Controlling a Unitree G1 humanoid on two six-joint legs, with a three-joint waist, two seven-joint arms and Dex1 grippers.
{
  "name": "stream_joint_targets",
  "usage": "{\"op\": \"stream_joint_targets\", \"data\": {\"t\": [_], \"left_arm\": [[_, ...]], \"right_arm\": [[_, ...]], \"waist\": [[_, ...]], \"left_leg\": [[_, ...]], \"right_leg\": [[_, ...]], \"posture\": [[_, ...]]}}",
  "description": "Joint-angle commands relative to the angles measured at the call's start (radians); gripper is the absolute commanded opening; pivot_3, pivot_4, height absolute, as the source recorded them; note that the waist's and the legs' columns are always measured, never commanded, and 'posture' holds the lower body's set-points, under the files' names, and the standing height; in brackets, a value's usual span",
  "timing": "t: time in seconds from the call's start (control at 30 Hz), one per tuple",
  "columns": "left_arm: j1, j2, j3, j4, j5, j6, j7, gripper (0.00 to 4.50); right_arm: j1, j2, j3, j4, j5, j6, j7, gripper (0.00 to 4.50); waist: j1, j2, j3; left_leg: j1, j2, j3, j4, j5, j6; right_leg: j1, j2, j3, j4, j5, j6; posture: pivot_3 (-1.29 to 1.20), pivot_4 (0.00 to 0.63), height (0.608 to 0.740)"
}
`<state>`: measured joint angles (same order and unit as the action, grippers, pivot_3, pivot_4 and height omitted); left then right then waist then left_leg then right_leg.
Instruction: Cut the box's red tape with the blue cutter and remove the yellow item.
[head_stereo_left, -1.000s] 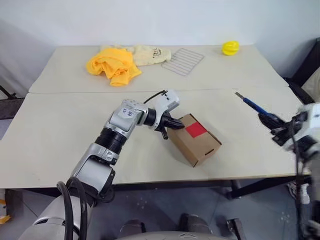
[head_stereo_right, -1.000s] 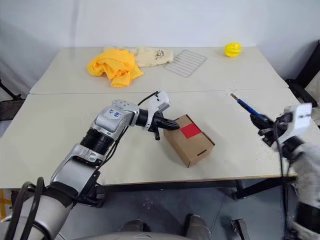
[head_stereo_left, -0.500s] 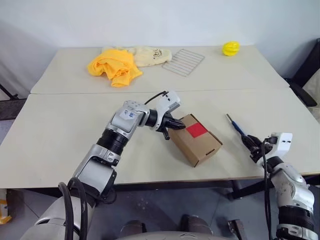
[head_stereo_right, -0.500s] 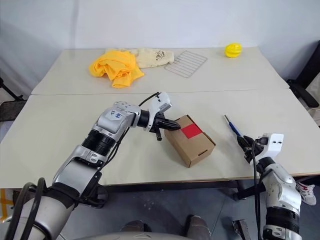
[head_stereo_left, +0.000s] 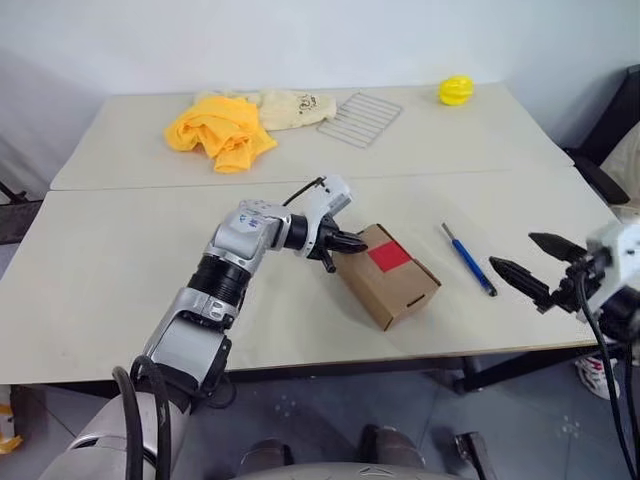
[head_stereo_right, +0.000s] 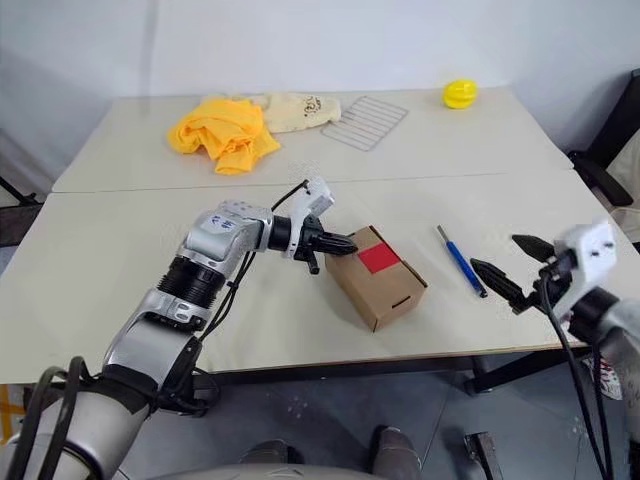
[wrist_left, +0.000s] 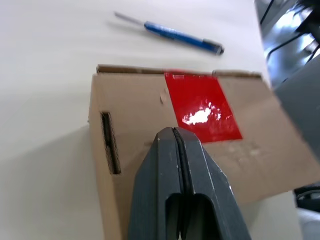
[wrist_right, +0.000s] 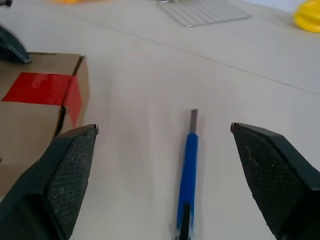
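The brown cardboard box (head_stereo_left: 395, 290) lies in the middle of the front table with the red tape (head_stereo_left: 390, 257) across its lid. My left gripper (head_stereo_left: 345, 240) is shut, its tips (wrist_left: 173, 131) resting on the lid just short of the red tape (wrist_left: 202, 105). The blue cutter (head_stereo_left: 468, 258) lies loose on the table to the right of the box. My right gripper (head_stereo_right: 512, 265) hovers open near the table's right front corner, its fingers (wrist_right: 65, 175) spread wide to the right of the cutter (wrist_right: 189, 165) and holding nothing. The yellow item is hidden.
On the back table lie a crumpled yellow cloth (head_stereo_left: 215, 128), a cream cloth (head_stereo_left: 295, 105), a wire rack (head_stereo_left: 362, 118) and a lemon-yellow round object (head_stereo_left: 456, 90). A seam (head_stereo_left: 150, 188) runs between the two tables. The front edge (head_stereo_left: 300, 360) is close below the box.
My right gripper opened and let go of the blue cutter, which now lies on the table. The right hand then rose and drew back. The left gripper stayed at the box.
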<state>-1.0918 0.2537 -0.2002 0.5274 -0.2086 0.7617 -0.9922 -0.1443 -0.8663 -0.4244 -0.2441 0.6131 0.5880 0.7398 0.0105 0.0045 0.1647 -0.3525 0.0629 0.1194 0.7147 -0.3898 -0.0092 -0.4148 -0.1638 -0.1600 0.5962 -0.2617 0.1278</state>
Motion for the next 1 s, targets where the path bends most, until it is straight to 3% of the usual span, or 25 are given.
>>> {"op": "stream_joint_targets", "data": {"t": [0.03,0.27,0.4,0.7,1.0], "left_arm": [[-0.059,0.012,0.048,-0.021,-0.043,0.022,-0.02,0.0],[-0.078,0.101,0.036,-0.13,-0.09,0.229,-0.045,0.0],[0.031,0.179,-0.028,-0.344,-0.125,0.433,-0.025,0.0],[0.199,0.043,0.117,-0.44,-0.183,0.622,0.205,0.0],[0.28,-0.049,0.208,-0.373,-0.218,0.612,0.316,0.0]], "right_arm": [[-0.113,-0.038,0.095,0.092,-0.044,-0.007,0.058,3.79],[-0.293,-0.047,0.327,0.312,-0.231,-0.119,0.163,1.5],[-0.363,0.006,0.429,0.379,-0.299,-0.164,0.201,0.17],[-0.37,0.099,0.446,0.422,-0.307,-0.178,0.236,0.05],[-0.356,0.138,0.444,0.379,-0.304,-0.131,0.236,0.05]], "waist": [[-0.001,-0.001,0.001],[0.008,-0.002,0.003],[-0.001,-0.002,0.003],[0.011,-0.003,0.004],[0.01,-0.003,0.004]], "left_leg": [[-0.001,0.0,0.0,0.0,0.0,0.0],[-0.003,-0.001,0.002,-0.004,0.0,0.0],[-0.003,-0.001,0.002,-0.006,0.0,0.0],[-0.005,-0.001,0.001,-0.001,0.0,0.0],[-0.004,-0.001,0.001,-0.001,0.0,0.0]], "right_leg": [[-0.001,0.0,0.0,-0.001,0.0,0.0],[-0.002,0.0,-0.001,-0.006,0.001,0.003],[-0.004,0.0,-0.001,-0.006,0.001,0.003],[-0.003,0.0,-0.001,-0.005,0.001,0.004],[-0.003,0.0,-0.001,-0.004,0.001,0.004]], "posture": [[0.0,0.15,0.74],[0.0,0.15,0.74],[0.0,0.15,0.74],[0.0,0.15,0.74],[0.0,0.15,0.74]]}}
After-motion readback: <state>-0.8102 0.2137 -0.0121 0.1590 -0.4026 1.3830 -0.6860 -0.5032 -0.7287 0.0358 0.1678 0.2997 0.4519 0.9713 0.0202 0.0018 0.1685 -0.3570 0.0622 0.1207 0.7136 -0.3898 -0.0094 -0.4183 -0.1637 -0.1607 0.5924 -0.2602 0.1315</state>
